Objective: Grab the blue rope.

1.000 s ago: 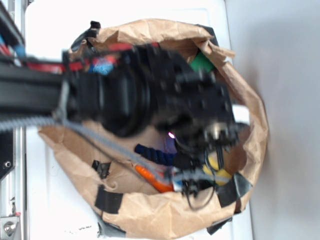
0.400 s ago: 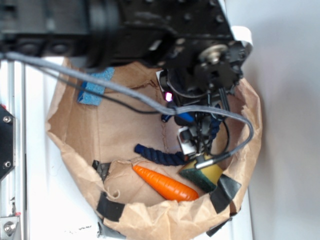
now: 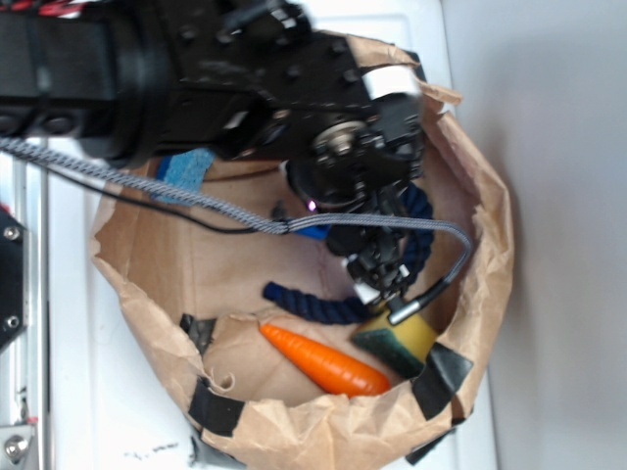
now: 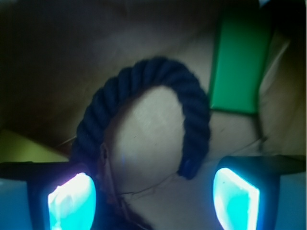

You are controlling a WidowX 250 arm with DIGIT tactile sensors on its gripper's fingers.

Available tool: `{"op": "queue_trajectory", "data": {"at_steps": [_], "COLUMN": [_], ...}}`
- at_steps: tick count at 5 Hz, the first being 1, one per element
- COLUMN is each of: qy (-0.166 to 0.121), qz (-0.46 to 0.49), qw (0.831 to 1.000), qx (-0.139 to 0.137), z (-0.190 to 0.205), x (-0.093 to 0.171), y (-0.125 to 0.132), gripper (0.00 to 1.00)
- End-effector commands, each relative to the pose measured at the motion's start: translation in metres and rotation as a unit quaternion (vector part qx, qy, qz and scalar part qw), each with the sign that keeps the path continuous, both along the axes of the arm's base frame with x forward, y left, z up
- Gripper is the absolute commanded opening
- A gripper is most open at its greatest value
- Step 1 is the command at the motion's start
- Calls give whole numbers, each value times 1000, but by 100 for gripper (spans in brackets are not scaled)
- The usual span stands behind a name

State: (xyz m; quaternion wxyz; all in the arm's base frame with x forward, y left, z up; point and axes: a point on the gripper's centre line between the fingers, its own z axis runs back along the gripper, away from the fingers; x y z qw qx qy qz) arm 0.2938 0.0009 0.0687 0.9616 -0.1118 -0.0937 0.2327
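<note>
Item: blue rope (image 4: 158,91) — thick navy twisted cord, arched across the centre of the wrist view; one sealed end sits at lower centre-right, the other leg runs down to the lower left. In the exterior view the blue rope (image 3: 313,304) lies on the floor of the brown paper bag (image 3: 490,245), centre to lower centre of the frame, curving up to the right behind the arm

Item: claw (image 4: 153,191) — pads spread wide apart, glowing blue at lower left and lower right of the wrist view; nothing held between them. The left pad (image 4: 72,201) looks close to the rope's left leg; contact cannot be told

Item: orange carrot (image 3: 323,360) — just below the rope, lower centre

Item: light blue sponge (image 3: 186,168) — upper left, partly under the arm

Item: green block (image 4: 240,62) — upper right of the wrist view

Change noted: against the exterior view a moment ago, the arm has shifted left and down in the frame, lower into the bag; the rope, carrot and sponge lie as before

Judgement: approach stage; the rope is now framed between the open pads, so descending and closing probably remains
</note>
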Motion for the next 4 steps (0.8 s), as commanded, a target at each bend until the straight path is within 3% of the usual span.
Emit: {"op": "queue_trajectory", "data": {"at_steps": [1,4], "qy": [-45,-45], "qz": [18,59], "qw": [999,997], "qx": [-3,-9], "z": [8,9], "x": [14,41], "y": [-5,-2], "gripper": [100,100]}}
